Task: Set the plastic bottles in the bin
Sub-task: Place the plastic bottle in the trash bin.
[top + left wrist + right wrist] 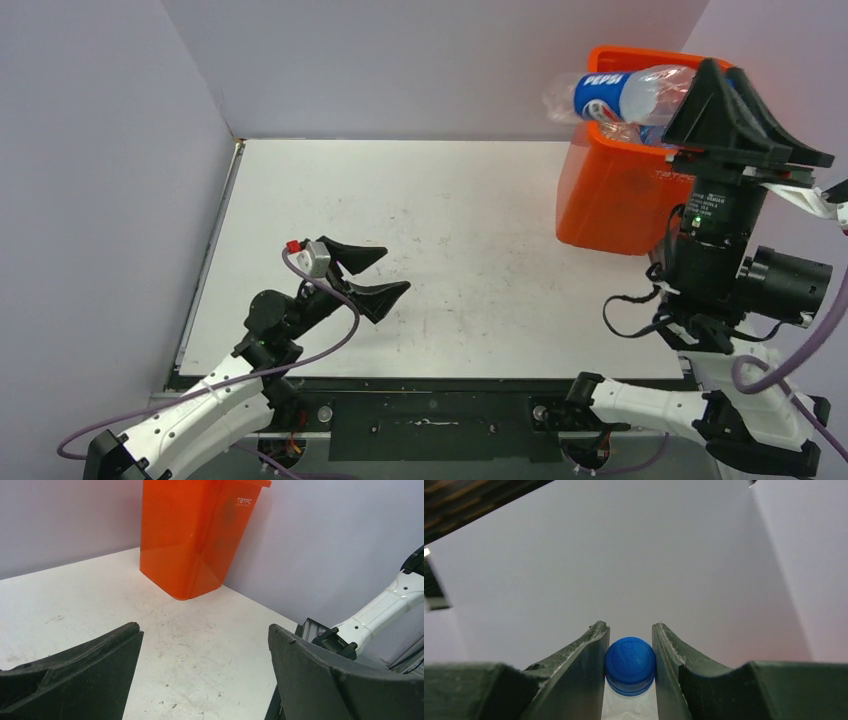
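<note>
Now the right tool (630, 630) clamps the bottle (625, 95) just under its cap (630, 662), long axis level above the bin (610, 200); the left tool (385, 272) gapes empty, well apart.

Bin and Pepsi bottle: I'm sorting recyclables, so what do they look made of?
The bin: likely glossy, slightly translucent orange plastic; light sheens on its walls. The Pepsi bottle: thin clear plastic, crinkled and see-through, with a ridged blue cap, probably plastic too.
</note>
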{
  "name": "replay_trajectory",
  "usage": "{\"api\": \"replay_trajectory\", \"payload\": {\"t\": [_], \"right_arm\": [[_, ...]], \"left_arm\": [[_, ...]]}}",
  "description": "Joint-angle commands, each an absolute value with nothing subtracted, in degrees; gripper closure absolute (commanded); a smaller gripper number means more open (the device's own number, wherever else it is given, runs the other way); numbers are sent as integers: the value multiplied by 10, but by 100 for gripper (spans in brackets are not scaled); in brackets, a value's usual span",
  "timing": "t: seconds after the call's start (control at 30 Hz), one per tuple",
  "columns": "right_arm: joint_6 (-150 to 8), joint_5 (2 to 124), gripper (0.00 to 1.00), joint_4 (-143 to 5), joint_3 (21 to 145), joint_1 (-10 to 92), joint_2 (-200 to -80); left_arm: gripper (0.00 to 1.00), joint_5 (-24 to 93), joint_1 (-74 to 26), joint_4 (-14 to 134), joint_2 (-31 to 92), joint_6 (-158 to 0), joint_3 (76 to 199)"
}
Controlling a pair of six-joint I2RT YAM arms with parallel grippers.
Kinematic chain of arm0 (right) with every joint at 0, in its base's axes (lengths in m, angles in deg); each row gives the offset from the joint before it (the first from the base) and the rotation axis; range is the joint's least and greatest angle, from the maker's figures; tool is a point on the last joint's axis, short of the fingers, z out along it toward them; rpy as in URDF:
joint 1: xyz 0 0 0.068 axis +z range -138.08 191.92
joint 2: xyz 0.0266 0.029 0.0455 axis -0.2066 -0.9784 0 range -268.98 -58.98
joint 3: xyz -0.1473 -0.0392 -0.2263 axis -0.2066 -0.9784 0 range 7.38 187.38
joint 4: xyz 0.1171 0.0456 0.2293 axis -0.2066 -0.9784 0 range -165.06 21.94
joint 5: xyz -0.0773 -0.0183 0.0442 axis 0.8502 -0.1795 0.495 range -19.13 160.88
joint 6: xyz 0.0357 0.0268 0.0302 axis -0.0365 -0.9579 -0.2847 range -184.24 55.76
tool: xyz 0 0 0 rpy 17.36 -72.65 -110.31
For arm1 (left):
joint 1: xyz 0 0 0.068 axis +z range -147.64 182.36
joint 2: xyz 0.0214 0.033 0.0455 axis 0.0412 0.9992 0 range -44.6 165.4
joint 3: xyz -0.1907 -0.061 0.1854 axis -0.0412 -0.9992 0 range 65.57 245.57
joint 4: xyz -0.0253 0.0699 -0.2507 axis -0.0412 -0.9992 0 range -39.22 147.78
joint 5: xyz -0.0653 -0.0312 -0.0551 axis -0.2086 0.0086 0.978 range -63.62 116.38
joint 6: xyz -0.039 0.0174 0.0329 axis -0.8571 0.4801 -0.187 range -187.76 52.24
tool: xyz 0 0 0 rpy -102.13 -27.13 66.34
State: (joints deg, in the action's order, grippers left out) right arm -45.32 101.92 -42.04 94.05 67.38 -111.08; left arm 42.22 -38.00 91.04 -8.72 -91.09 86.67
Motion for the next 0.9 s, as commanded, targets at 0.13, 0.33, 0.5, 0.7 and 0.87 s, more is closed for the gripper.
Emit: {"api": "replay_trajectory", "payload": {"t": [0.13, 0.33, 0.5, 0.7, 0.87], "right_arm": [[75, 1158, 95, 39, 1099, 652, -1371], [-279, 1202, 95, -279, 1198, 413, -1404], [-421, 1214, 95, -427, 1235, 350, -1452], [-580, 1217, 95, -524, 1267, 235, -1502], [-617, 1207, 95, -523, 1272, 190, -1529]], "left_arm": [[4, 403, -380, 931, -96, -920, 872], [4, 417, -381, 938, -89, -934, 873], [4, 430, -383, 938, -86, -941, 875], [4, 421, -393, 927, -96, -929, 875], [4, 435, -394, 935, -85, -942, 876]]}}
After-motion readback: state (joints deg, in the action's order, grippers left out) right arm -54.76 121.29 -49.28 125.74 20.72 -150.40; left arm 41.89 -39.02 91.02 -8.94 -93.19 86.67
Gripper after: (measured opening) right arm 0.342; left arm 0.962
